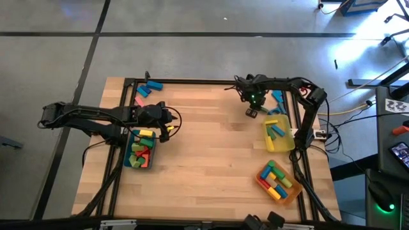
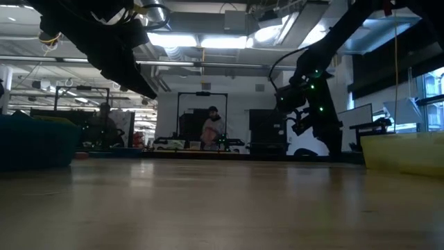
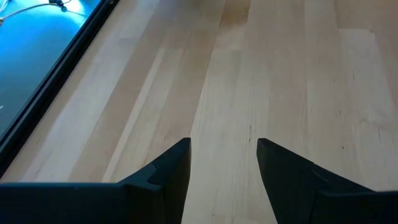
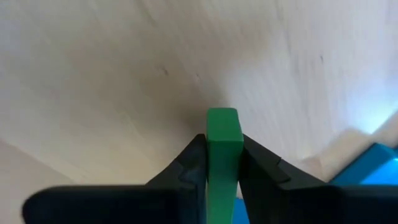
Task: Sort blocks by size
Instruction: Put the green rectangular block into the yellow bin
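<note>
right gripper clamped on green block near table's far right | left gripper open, empty, by teal tray | trays part-filled; blue blocks far edge still loose

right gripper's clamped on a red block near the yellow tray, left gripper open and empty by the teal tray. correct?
Not quite: the block in the right gripper is green, not red, as the right wrist view shows. The rest holds: it sits near the yellow tray, and the left gripper is open and empty by the teal tray.
</note>
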`<state>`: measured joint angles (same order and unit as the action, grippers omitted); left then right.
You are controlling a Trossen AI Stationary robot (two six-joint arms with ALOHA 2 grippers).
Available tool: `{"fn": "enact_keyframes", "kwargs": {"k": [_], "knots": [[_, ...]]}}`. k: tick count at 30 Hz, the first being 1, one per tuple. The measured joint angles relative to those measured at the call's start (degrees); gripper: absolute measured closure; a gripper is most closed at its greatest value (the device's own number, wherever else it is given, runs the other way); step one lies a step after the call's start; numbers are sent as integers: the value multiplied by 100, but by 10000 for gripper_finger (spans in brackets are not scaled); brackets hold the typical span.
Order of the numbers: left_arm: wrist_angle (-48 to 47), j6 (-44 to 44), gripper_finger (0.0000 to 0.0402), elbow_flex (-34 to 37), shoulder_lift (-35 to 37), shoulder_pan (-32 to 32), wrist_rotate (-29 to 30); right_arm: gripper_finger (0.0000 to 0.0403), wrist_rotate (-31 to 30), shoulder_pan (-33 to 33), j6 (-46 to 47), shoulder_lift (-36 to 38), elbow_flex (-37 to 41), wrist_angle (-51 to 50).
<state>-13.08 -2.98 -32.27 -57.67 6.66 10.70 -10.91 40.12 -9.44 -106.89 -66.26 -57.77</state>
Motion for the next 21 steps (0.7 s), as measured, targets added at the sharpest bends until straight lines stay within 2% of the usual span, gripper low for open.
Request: {"fn": "enact_keyframes", "kwargs": {"k": [10,21], "knots": [[0,0,233,0,0,0,-2,333,158,-14,178,67,-846,-730],[-3,0,233,0,0,2,-1,330,346,-497,678,1248,-1088,-1347]]}}
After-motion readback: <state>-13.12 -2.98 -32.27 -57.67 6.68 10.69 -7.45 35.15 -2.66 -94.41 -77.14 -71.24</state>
